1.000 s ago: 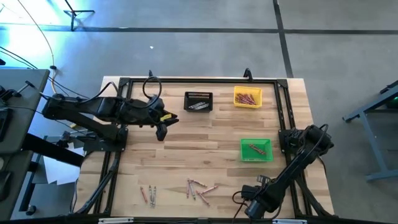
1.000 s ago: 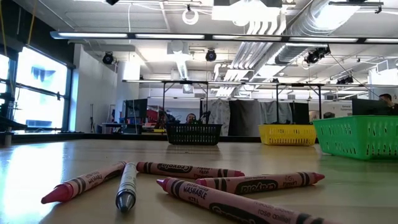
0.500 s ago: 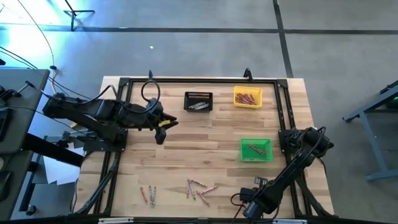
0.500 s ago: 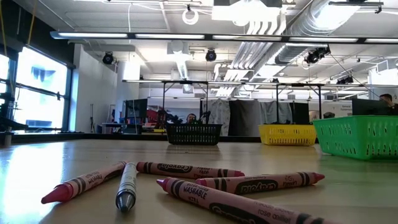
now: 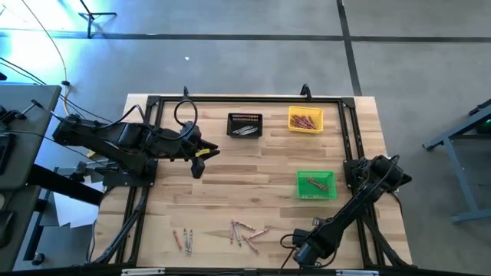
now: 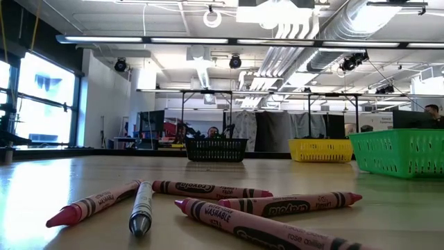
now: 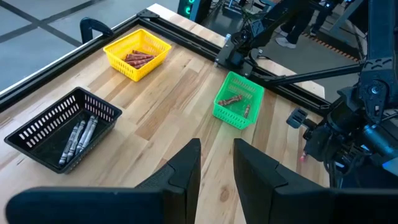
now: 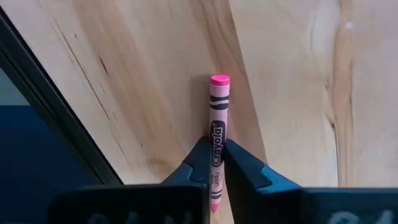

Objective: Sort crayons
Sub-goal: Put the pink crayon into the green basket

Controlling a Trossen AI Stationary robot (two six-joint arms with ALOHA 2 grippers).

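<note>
Gripping a pink crayon (image 8: 219,106) near its middle with the right gripper (image 8: 214,146), fingers pinched tight on the wrapper, flat end pointing away from the wrist. Positioned low at the edge of the surface (image 5: 230,169) opposite the bins, toward its right corner, just beside the black frame rail (image 8: 50,93). Hard to tell whether lifted clear of the wood or resting on it. Judged as the pick-up step of one sorting round: grasp made, carry not yet begun. Next, most likely: lift straight up to clear the rail, swing across toward the far edge, and drop into the yellow bin (image 5: 305,110) at the far right, where similar reddish sticks already lie; worth checking the colour against the brownish ones in the green bin (image 5: 316,173) near the right edge before committing. Calls for a firm hold, though gripped near the crayon's middle and so less liable to pivot. Left gripper (image 7: 216,149) waiting above the left half of the surface, fingers slightly parted, holding nothing, well apart from the black bin (image 5: 245,116) of grey sticks. More loose crayons (image 5: 244,231) left along the same edge, plus a small group of three further left, so plenty of rounds remaining.
</note>
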